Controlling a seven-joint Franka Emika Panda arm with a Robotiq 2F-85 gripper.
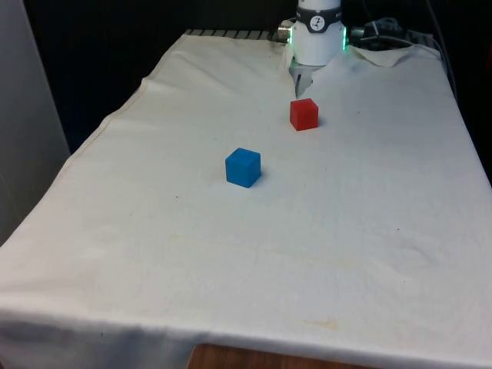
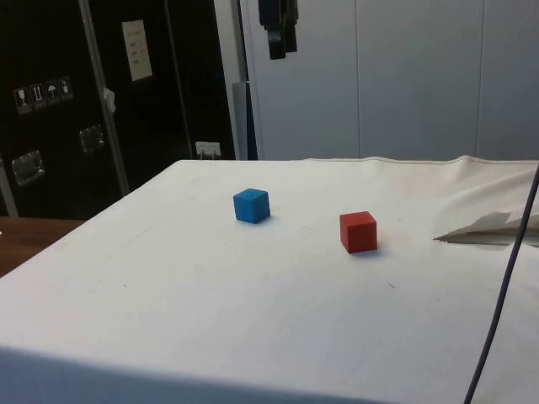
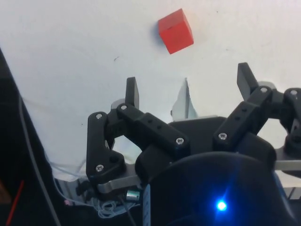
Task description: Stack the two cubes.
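Observation:
A red cube (image 1: 304, 114) rests on the white cloth near the robot's base, toward the far end of the table. A blue cube (image 1: 243, 167) sits closer to the table's middle, a short way off toward the front view's left. In the side view the two stand apart, the blue cube (image 2: 251, 205) left of the red cube (image 2: 358, 231). My gripper (image 2: 278, 46) hangs high above the table, well clear of both. In the wrist view my gripper (image 3: 188, 82) is open with nothing between its fingers, and the red cube (image 3: 175, 31) lies beyond the fingertips (image 3: 132, 92).
The cloth is bunched into a raised fold (image 1: 384, 55) by the robot's base. A dark cable (image 2: 505, 286) hangs across the side view's right edge. Bare white cloth (image 1: 269, 254) stretches from the cubes to the table's near edge.

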